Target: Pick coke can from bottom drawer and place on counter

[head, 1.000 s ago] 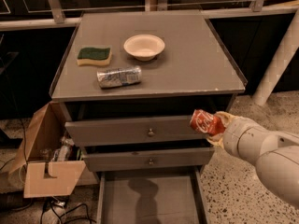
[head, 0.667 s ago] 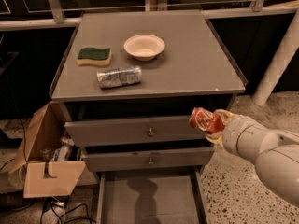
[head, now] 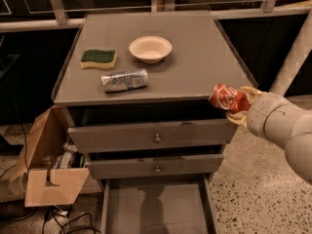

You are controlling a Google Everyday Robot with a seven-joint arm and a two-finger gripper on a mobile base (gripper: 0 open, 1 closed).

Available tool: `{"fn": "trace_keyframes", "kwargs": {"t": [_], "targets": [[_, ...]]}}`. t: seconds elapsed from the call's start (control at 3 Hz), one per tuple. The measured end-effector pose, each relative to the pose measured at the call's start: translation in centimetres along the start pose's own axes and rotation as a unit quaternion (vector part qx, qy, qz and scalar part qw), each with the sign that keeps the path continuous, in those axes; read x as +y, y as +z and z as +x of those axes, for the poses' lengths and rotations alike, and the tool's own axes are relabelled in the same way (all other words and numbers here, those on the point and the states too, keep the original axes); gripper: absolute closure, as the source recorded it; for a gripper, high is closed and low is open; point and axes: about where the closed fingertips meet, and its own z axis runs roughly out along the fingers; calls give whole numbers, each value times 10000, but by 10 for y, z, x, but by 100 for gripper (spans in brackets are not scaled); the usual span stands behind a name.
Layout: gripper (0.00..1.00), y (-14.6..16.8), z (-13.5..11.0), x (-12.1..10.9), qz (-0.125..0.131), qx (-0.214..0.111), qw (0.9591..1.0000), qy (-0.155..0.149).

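Observation:
The red coke can (head: 228, 98) is held on its side in my gripper (head: 240, 105), at the cabinet's front right corner, about level with the counter (head: 195, 57) rim. The gripper is shut on the can; its pale fingers wrap around the can's right end. The bottom drawer (head: 156, 211) stands pulled out below, its grey floor bare. The two knobbed drawers above it stand slightly out.
On the counter lie a silver-blue can (head: 124, 80) on its side, a green and yellow sponge (head: 98, 58) and a white bowl (head: 150, 48). An open cardboard box (head: 48, 165) with clutter stands left of the cabinet. A white post (head: 295, 52) rises at the right.
The gripper with the coke can has risen a little and moved slightly right toward the counter's front right corner.

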Motion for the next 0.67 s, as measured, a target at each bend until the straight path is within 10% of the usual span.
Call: {"fn": "trace_keyframes", "kwargs": {"t": [0.67], "targets": [[100, 22, -23, -28, -55, -85, 9999, -76]]}}
